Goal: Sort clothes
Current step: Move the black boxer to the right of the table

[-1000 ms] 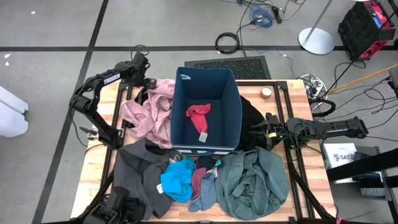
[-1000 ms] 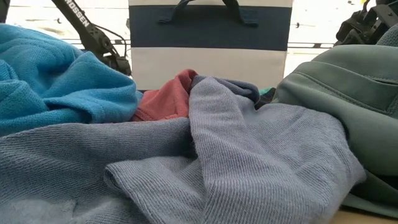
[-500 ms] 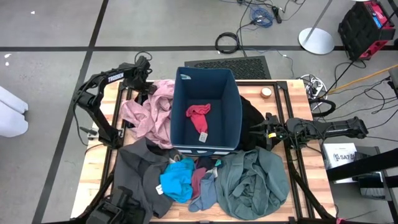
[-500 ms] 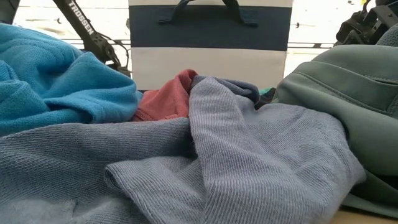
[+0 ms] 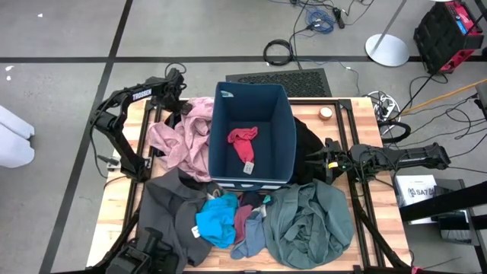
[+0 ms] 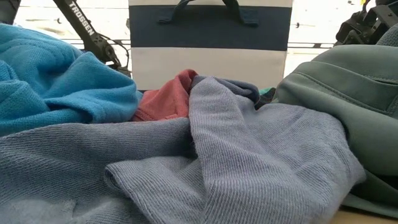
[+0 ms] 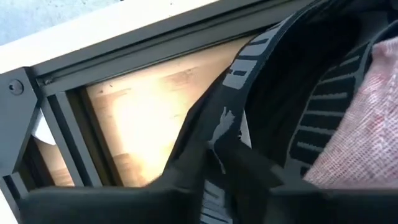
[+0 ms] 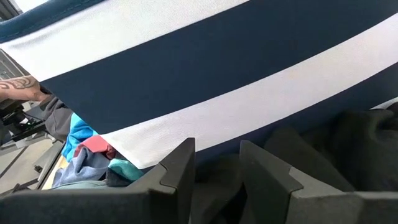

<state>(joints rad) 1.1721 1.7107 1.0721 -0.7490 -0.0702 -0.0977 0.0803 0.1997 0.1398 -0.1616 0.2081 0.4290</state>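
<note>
Left gripper (image 5: 179, 105) is down at the far-left corner of the tabletop (image 5: 358, 114), on the heap there. Its jaws are nearly shut and still closing. Right gripper (image 5: 323, 161) waits near the right edge beside the bin (image 5: 215, 129), jaws apart and empty.

Items, largest first:
- Bin: stands mid-table and holds one red piece (image 5: 243, 141).
- Dusty-pink garment (image 5: 183, 141): against the bin's left wall.
- Grey-green garment (image 5: 308, 224): near-right corner.
- Dark grey garment (image 5: 167, 209): near-left corner.
- Black garment (image 5: 306, 148): between the bin and the right gripper.
- Bright-blue piece (image 5: 217, 221): at the near edge, touching the dark grey garment.

Step in hand, as judged: picking a garment from the far-left heap. Only one piece is binned, so sorting has barely begun. The next move calls for a confirmed hold, then a lift high enough to clear the bin's rim without dragging the pink garment along.

View differences: the left wrist view alone shows a black waistband (image 7: 273, 81) with pale lettering lying over bare wood beside pink knit. The high view hides this under the arm. The low view shows most closely a grey-blue piece (image 6: 249, 155) overlapping a salmon-red piece (image 6: 165, 102). The right wrist view alone shows a person's forearm (image 8: 18, 87) beyond the table.
</note>
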